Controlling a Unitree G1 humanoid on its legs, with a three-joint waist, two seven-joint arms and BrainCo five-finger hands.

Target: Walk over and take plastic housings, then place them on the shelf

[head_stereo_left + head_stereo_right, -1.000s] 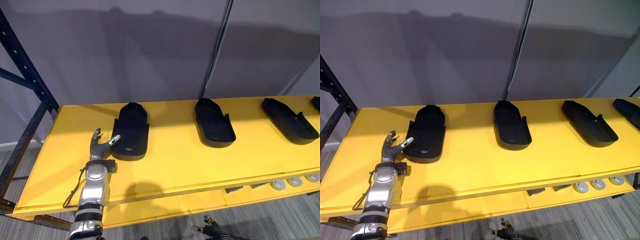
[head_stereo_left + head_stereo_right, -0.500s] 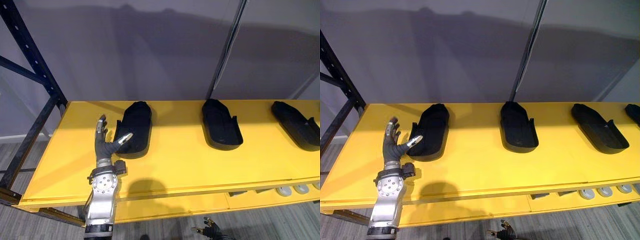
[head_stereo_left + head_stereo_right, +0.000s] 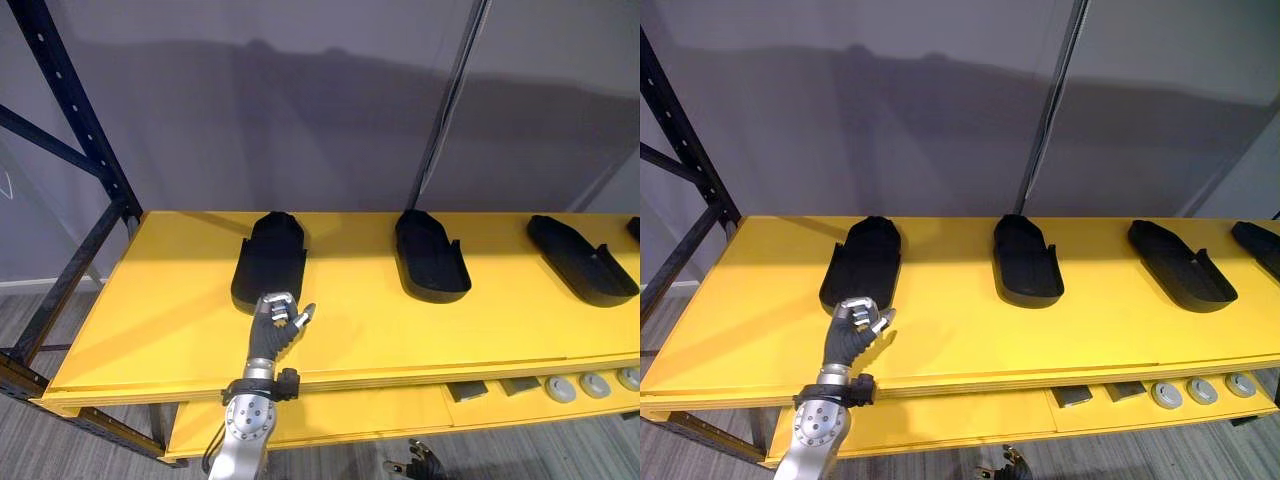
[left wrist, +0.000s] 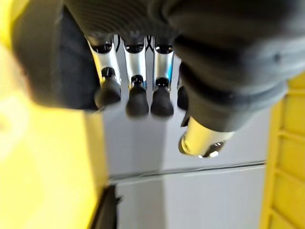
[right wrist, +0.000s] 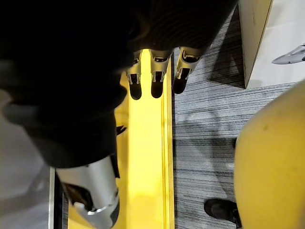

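In the left eye view, your left hand (image 3: 276,320) has drawn back from the leftmost housing (image 3: 268,262) to the front edge of the shelf (image 3: 150,300), clenched on nothing. That housing lies flat near the left end, so count it placed. The left wrist view shows its curled fingers (image 4: 137,100) empty. In the right wrist view, your right hand (image 5: 156,76) hangs below the shelf front, and it is empty.
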